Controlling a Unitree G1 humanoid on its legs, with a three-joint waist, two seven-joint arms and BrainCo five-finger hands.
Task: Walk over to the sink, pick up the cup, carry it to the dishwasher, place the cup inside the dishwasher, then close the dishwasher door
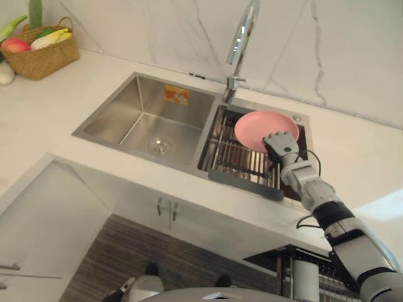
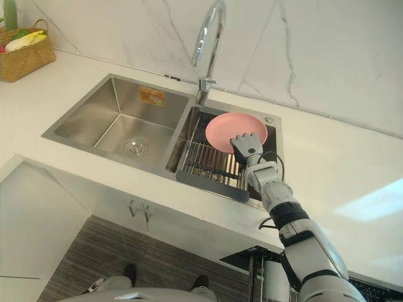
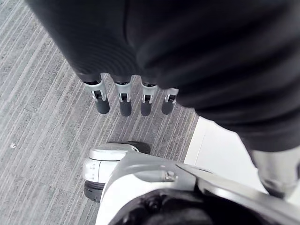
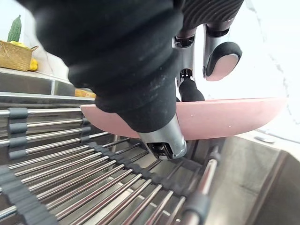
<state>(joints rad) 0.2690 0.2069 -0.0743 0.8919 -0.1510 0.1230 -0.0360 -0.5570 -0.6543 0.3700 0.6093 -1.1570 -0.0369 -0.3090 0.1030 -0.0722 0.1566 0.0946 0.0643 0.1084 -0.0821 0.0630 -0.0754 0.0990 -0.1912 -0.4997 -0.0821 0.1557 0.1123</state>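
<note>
The right hand [image 1: 281,146] is pinching the pink plate [image 1: 255,126] at its rim, fingers above and thumb below. The plate is held above the rack [image 1: 242,163] in the sink [image 1: 141,119]. The left hand [image 3: 125,101] is hanging with fingers straight.

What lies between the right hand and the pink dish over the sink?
Nothing: the right wrist view shows the right hand pinching the pink dish by its rim, thumb below, fingers above.

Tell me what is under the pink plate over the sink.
A rack of metal bars lies below the pink plate, whose near rim the right hand pinches. The basin floor beneath the rack is covered.
</note>
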